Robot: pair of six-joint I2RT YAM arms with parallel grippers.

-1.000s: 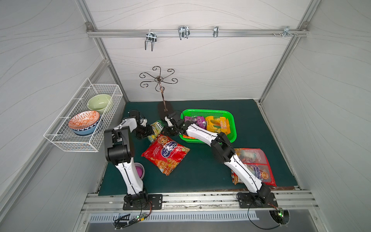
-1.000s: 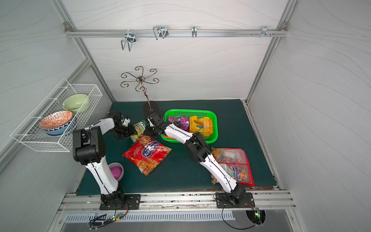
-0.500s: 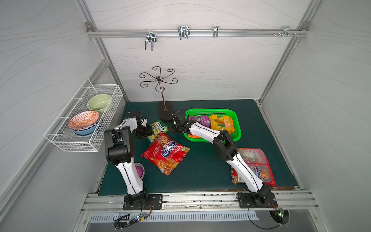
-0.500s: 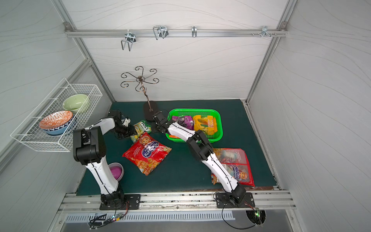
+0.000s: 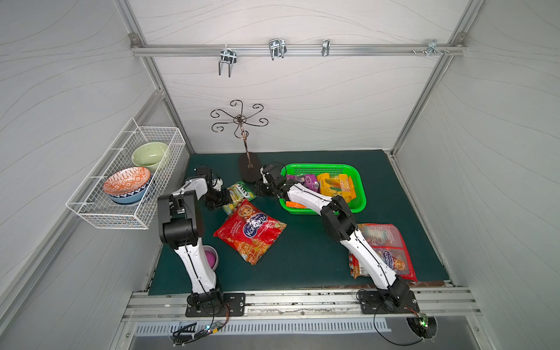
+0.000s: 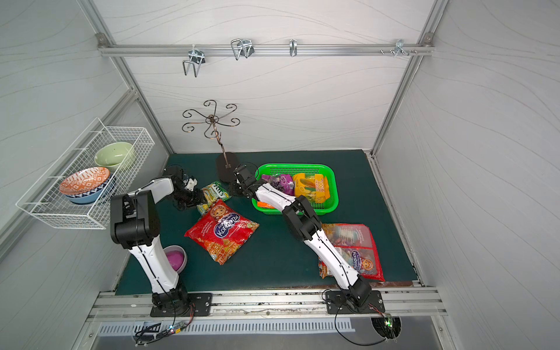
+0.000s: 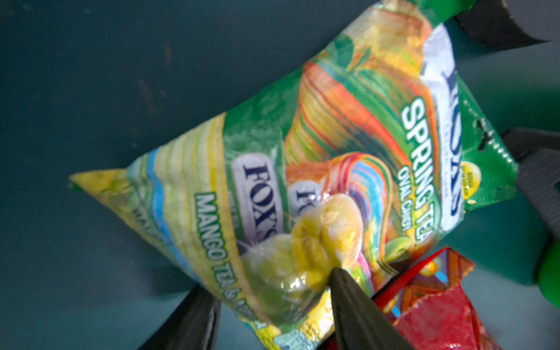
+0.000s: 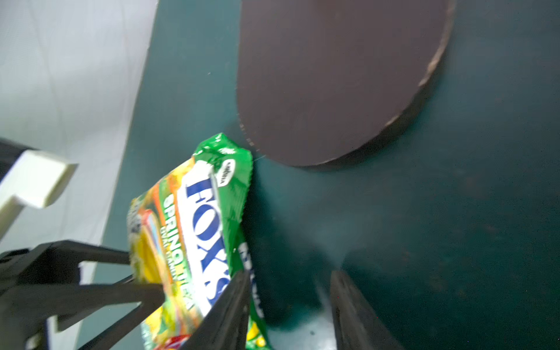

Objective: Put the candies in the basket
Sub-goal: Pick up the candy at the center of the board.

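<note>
Pinching the small green-yellow bag [image 7: 303, 166], the left gripper [image 7: 269, 291] has its tapered black fingers [image 7: 357, 309] clamped on the bag's clear, candy-filled end. The glossy, crinkled film bulges between them and stretches away from the tips toward a serrated green seal. Just beside one left finger lies the wrinkled corner of a large red bag [image 7: 439, 318], a puffy pillow shape with a blue oval logo, flat on the matte dark green mat [image 5: 303, 266].

The right gripper [image 8: 289, 281] faces the left one from the bag's sealed end. Its fingers [image 8: 230, 309] stand apart with only mat between them. One finger overlaps the bag's green edge in the wrist view, and whether it touches cannot be told; the other stands clear. Beyond the right fingertips is the smooth, dark brown oval base [image 8: 333, 75] of a curly wire stand [image 5: 239, 121].

Behind the right gripper's wrist, in both top views, sits the basket [image 5: 321, 166]: bright green plastic, rectangular and shallow, with perforated walls and a rolled rim. Inside lie a purple bag [image 5: 306, 181], a yellow bag [image 5: 336, 186] and a small orange bag [image 5: 295, 205], the last partly hidden under the right arm. A second large red bag [image 5: 391, 248], partly see-through, lies well back from both sets of fingers, under the right arm.
</note>
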